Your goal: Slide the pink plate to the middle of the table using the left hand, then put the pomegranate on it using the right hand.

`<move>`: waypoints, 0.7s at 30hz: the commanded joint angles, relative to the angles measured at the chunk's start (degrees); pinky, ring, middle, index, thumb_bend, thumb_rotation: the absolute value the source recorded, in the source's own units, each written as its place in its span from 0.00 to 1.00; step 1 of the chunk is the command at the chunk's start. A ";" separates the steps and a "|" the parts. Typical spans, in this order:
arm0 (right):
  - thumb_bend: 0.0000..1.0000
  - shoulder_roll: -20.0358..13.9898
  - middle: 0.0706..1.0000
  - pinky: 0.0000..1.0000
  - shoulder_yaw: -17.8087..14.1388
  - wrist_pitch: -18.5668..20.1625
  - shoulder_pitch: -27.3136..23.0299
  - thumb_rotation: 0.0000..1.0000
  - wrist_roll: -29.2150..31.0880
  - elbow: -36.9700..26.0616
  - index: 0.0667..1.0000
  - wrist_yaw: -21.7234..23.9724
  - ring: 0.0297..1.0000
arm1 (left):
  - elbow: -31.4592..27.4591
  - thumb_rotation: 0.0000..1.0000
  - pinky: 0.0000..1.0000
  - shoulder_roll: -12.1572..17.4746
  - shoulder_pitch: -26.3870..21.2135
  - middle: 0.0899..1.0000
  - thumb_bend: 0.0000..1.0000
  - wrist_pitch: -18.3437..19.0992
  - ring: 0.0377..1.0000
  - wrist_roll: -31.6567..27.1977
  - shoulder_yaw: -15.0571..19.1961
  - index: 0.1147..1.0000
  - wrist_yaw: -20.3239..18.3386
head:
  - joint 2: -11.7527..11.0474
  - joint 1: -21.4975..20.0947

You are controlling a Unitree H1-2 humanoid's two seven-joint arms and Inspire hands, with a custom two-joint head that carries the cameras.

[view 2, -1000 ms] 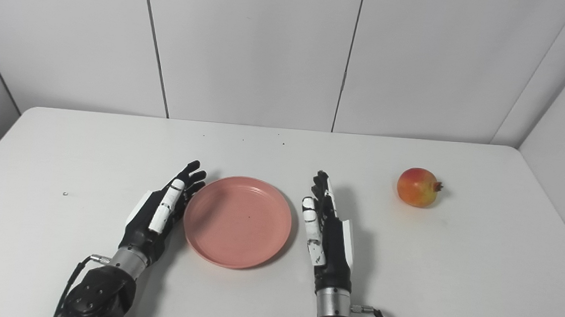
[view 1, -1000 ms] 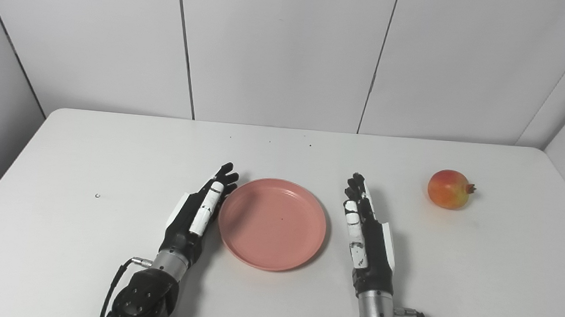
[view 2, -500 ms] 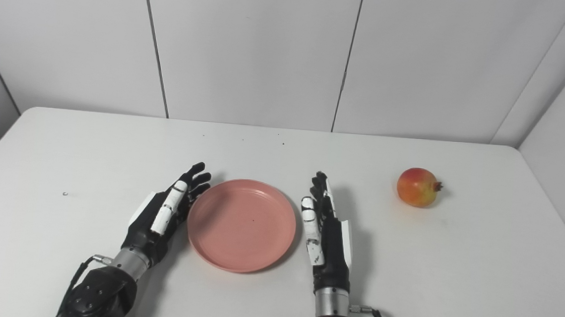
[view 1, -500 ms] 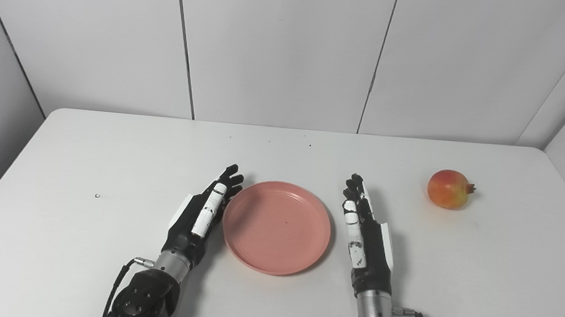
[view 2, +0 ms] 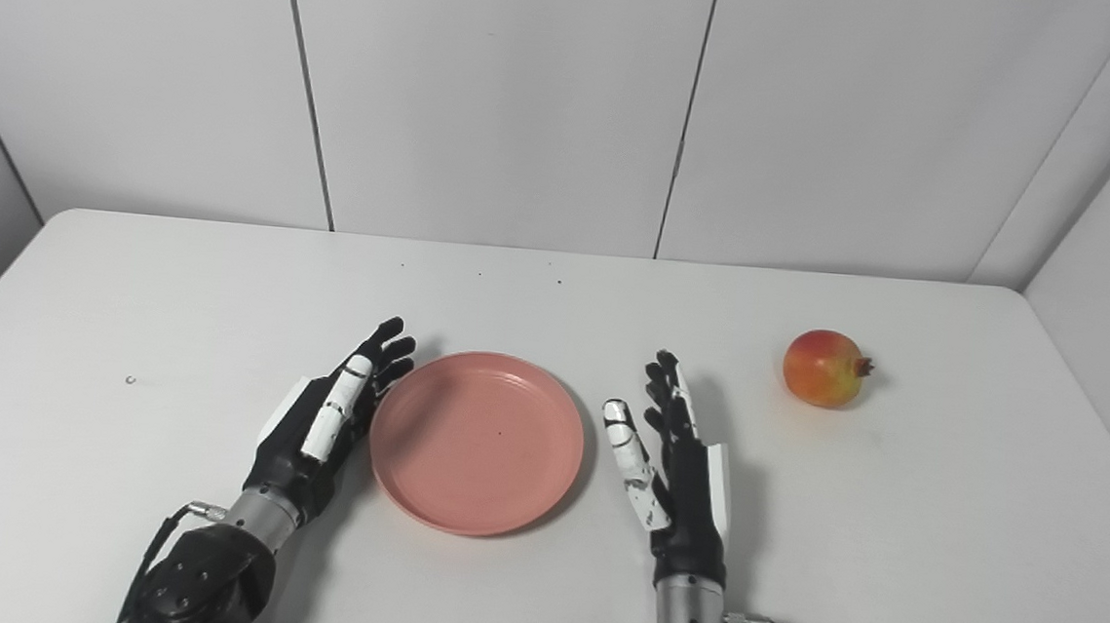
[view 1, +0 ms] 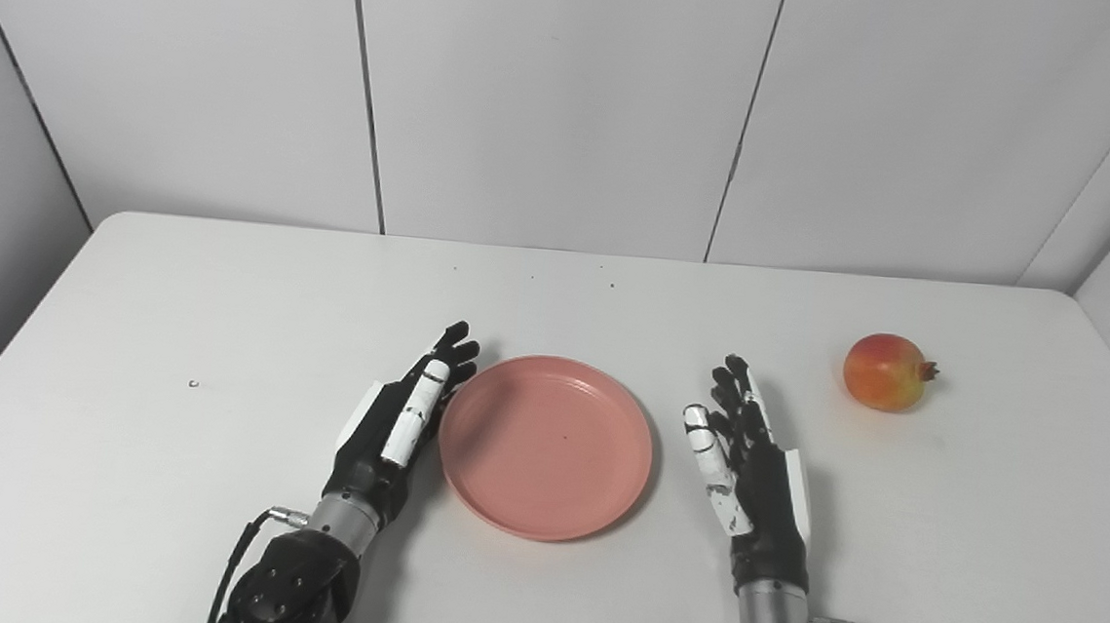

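The pink plate (view 1: 546,445) lies flat and empty near the middle of the white table (view 1: 173,324). My left hand (view 1: 395,426) is open, fingers straight, resting edge-on against the plate's left rim. My right hand (view 1: 749,472) is open a short way right of the plate, not touching it, thumb spread toward the plate. The pomegranate (view 1: 885,373), red and yellow with its crown pointing right, sits on the table at the far right, well beyond the right hand's fingertips.
White wall panels rise close behind the table's far edge and along both sides. A few dark specks (view 1: 532,277) mark the table near the back, and a tiny mark (view 1: 192,384) lies at the left.
The left hand pushed the plate a little to the right, then stopped. The right hand moved rightward away from the plate, and its thumb spread out.
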 commanded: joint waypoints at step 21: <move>0.65 -7.50 0.87 0.88 -8.88 5.89 -5.70 0.44 -5.52 -12.40 0.89 -3.05 0.89 | 3.17 1.00 0.90 -0.57 -0.92 0.92 0.39 -7.28 0.92 2.90 0.35 0.92 2.03 | -0.06 -0.41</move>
